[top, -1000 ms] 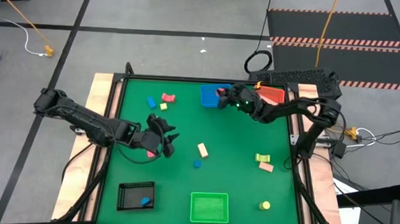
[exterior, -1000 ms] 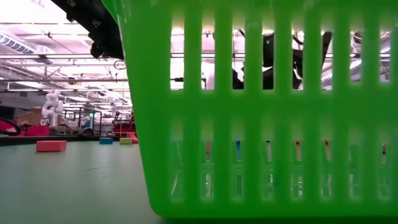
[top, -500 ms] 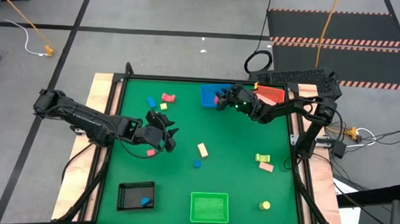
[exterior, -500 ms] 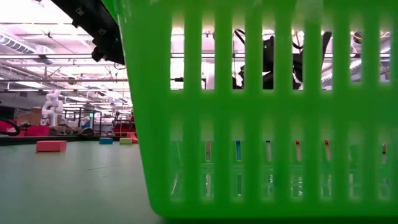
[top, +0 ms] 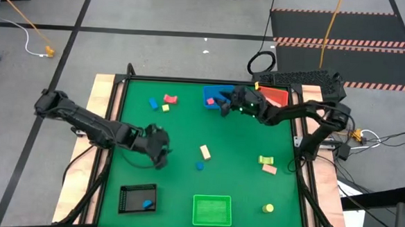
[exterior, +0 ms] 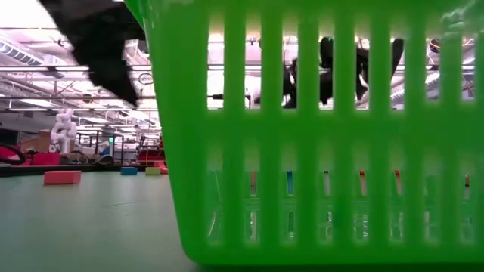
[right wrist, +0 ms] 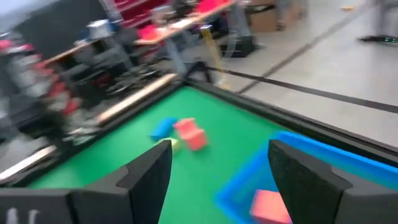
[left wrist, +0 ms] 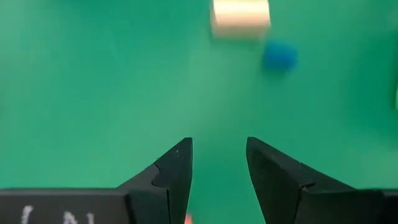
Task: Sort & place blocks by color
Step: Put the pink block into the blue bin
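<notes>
My left gripper points down over the green mat left of centre; a sliver of a pink block shows low between its fingers. A tan block and a blue block lie ahead of it. My right gripper stands open over the blue tray at the far edge. A pink block lies in that tray. More blocks, pink, blue and yellow, rest on the far left of the mat. My left gripper has nothing between its two fingers, which point down from above. Only a corner of the pink block shows at the picture's edge. The block is on the mat.
A red tray stands at the far right, a green tray at the near edge, and a black tray holding a blue block at the near left. Lime, pink and yellow blocks lie on the right.
My left gripper has tipped over, fingers now pointing down, and gone slightly toward the near edge and down. My right gripper has stayed over the blue tray; the pink block that was at its fingertips now lies in the tray, free of the fingers.
</notes>
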Available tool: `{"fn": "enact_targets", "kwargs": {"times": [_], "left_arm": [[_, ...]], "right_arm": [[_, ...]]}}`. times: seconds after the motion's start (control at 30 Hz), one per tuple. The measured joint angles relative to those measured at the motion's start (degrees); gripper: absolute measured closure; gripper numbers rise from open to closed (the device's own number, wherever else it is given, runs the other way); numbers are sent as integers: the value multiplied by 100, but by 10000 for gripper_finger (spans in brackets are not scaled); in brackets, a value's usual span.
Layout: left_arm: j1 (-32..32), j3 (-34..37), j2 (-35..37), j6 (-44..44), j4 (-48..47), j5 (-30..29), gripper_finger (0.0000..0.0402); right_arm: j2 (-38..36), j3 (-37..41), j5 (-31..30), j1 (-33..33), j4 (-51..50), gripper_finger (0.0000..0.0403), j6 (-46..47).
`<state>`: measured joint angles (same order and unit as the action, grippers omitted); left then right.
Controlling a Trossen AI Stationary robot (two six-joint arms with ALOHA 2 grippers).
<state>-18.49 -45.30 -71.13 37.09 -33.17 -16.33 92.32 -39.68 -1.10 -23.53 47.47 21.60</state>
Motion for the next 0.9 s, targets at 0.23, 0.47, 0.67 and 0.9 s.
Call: {"fn": "enact_targets", "kwargs": {"times": [0.23, 0.47, 0.67, 0.9], "left_arm": [[-829, 267, 0, 1511, -1211, 115, 247], [-1029, 1188, 0, 2143, -379, -70, 247], [-1010, 1621, 0, 2192, 115, -337, 247], [-1009, 2028, 9, 1604, 1258, -406, 247]], "right_arm": [[-700, 0, -296, 1109, -405, 143, -1143], [-880, 0, -1218, 1958, -413, 131, -1820], [-880, 2, -1397, 2146, -631, 123, -1825], [-877, 4, -1404, 2140, -1009, 121, -1637]]}}
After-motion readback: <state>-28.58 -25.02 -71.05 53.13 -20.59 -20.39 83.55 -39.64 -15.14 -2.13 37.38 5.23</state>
